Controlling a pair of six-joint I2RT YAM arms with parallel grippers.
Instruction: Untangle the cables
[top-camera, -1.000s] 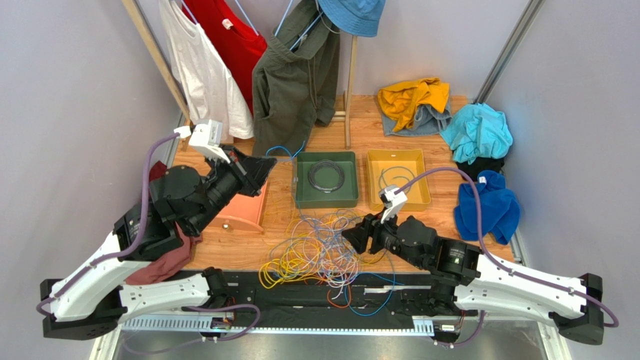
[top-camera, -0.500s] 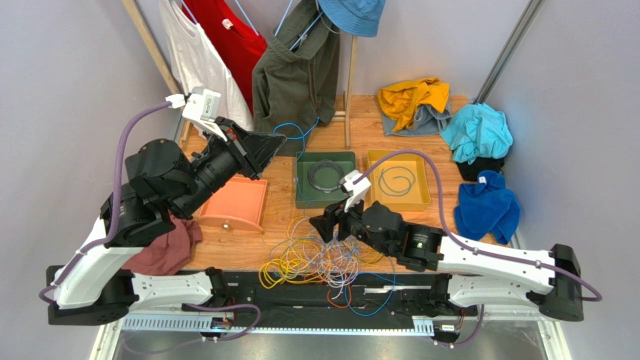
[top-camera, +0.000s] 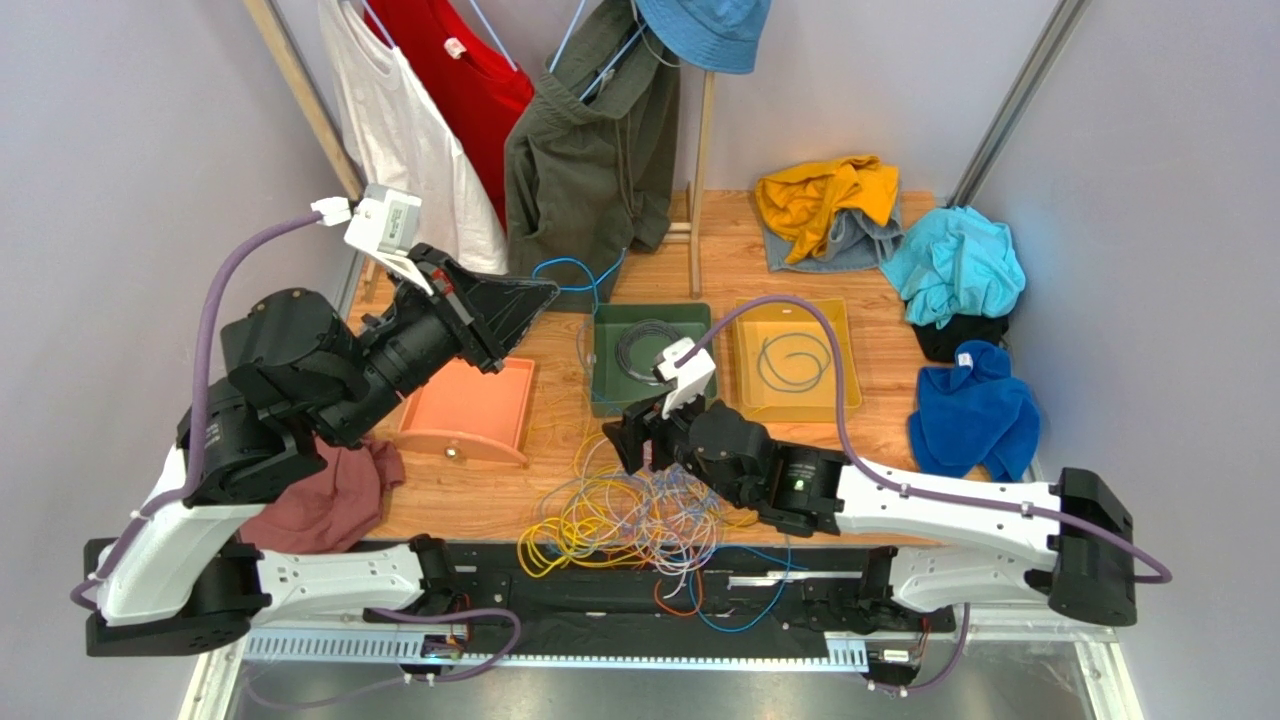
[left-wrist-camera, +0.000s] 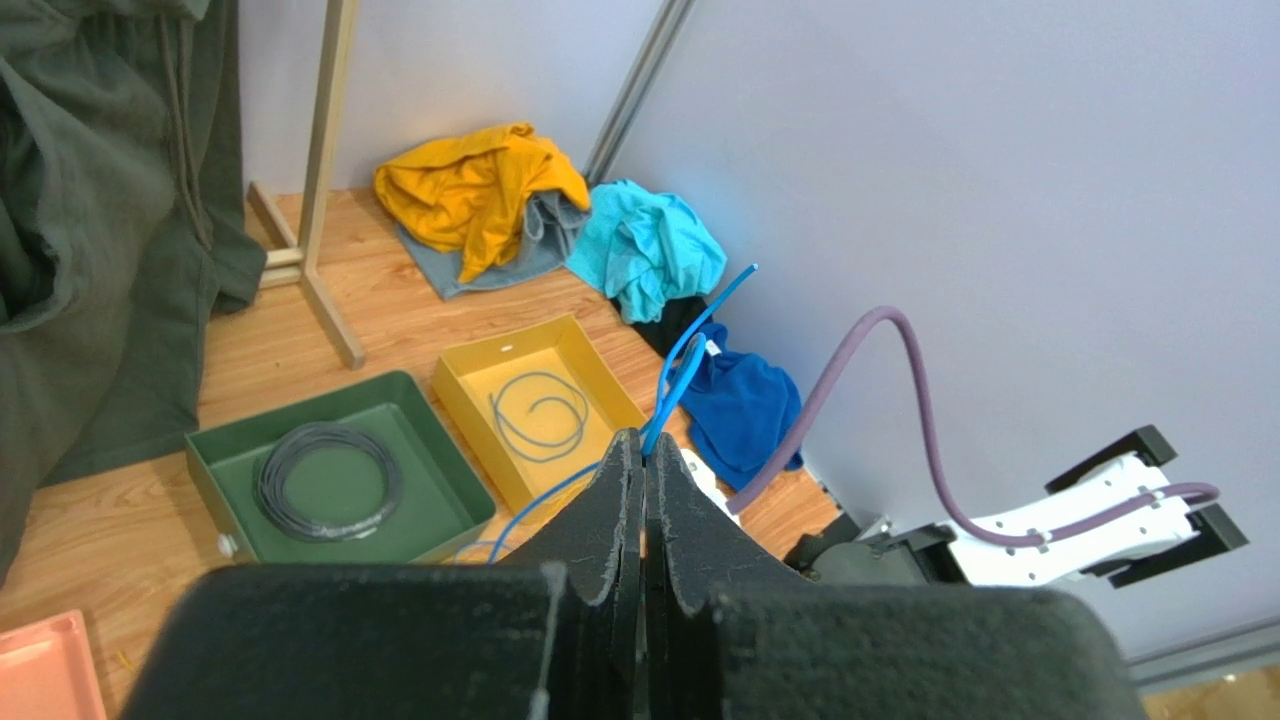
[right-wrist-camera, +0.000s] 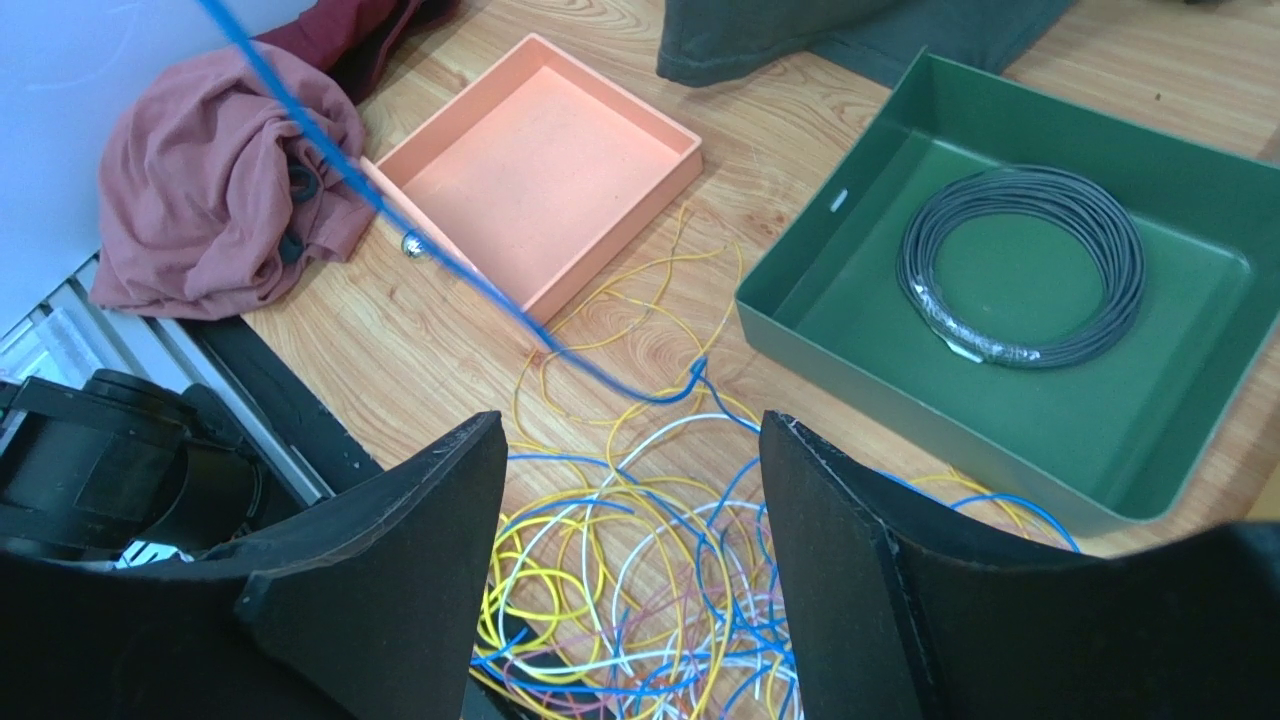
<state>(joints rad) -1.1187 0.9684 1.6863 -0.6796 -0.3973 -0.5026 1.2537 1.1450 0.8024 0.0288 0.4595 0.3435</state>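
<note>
Wooden desk boards run back to pale lilac-grey walls. The fingers (left-wrist-camera: 616, 518) of the left gripper (left-wrist-camera: 643, 468) are pressed flat together and pinch a thin blue cable (left-wrist-camera: 679, 368), which loops out past their tips. This gripper is raised over the far left part of the desk, and the blue cable slants down from it to the boards, where it meets a tangle of thin yellow, blue, white-grey and orange cables (top-camera: 631, 518).

The fingers (right-wrist-camera: 391, 585) of the right gripper (right-wrist-camera: 627, 435) stand wide apart with nothing between them, hovering well above the far side of the tangle. The tangle lies at the middle of the desk's near edge, and a few strands spill onto the black base rail (top-camera: 496, 578) of the arms.

Beyond the tangle sits a square dark green tray (top-camera: 616, 393) holding a coil of dark grey cable (right-wrist-camera: 1022, 183). Just to its right is a square yellow tray (top-camera: 751, 393) holding a loose ring of blue-grey cable (left-wrist-camera: 504, 417). Left of the green tray is a square salmon-pink tray (right-wrist-camera: 556, 150), and a crumpled maroon cloth (right-wrist-camera: 211, 165) lies near the desk's near left corner.
</note>
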